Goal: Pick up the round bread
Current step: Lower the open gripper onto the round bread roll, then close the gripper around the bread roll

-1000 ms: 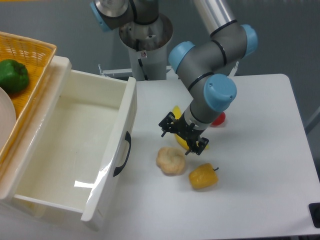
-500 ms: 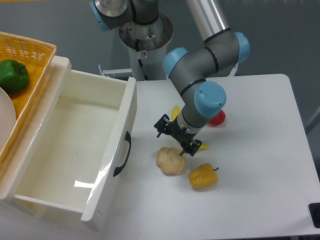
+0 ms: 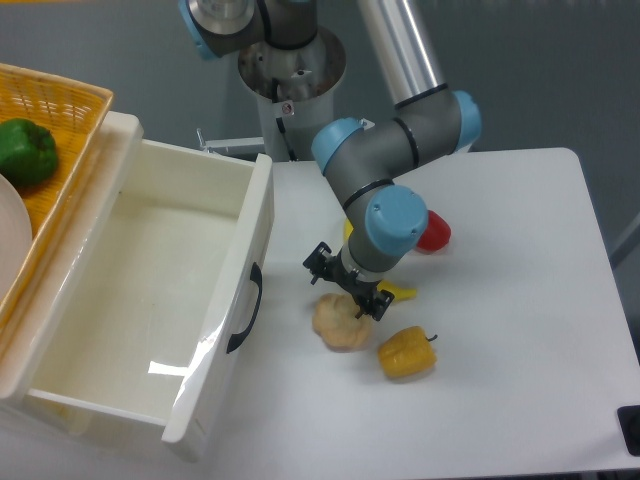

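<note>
So the gripper (image 3: 346,289) hangs right over the bun (image 3: 341,322), fingers spread apart at its top edge. Bun sits on the table (image 3: 520,330), just beside the yellow pepper (image 3: 406,353).

White table (image 3: 520,330), seemingly grey floor (image 3: 120,50)

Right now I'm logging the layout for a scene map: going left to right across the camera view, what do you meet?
green pepper → wicker basket → white drawer → round bread → yellow bell pepper. The end effector sits just above the bread, and the banana and red item behind the arm overlap too much to place.
</note>
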`<action>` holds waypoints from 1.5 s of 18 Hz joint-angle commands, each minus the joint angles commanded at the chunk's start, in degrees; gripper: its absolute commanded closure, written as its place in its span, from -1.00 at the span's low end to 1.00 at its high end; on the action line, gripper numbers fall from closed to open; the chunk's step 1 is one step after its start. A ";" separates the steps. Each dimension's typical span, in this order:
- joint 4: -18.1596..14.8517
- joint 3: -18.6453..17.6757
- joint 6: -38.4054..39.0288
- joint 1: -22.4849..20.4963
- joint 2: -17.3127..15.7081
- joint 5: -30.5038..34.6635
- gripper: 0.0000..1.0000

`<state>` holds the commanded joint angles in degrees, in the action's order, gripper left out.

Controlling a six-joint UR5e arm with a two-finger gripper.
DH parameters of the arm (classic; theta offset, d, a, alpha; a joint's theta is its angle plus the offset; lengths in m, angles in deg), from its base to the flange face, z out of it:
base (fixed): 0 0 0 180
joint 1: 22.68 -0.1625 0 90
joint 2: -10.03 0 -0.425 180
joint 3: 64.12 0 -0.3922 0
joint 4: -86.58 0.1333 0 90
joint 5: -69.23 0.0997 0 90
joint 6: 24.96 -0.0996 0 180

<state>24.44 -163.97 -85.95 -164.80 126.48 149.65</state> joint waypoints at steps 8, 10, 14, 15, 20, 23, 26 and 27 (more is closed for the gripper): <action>0.17 -0.09 0.26 0.09 0.09 1.40 -0.91; 0.44 0.00 1.75 0.61 0.26 1.49 -0.76; 1.85 0.00 4.13 0.79 0.53 1.76 -0.38; 1.85 0.09 4.13 0.79 0.53 1.76 -0.28; 1.85 0.26 4.13 0.79 0.35 2.37 0.40; 1.76 0.53 4.13 0.79 0.35 2.99 0.73; 1.76 0.62 4.13 0.79 0.35 2.90 0.86; 1.76 0.62 4.13 0.79 0.35 2.90 0.89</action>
<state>26.20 -163.35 -81.82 -164.01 126.84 152.55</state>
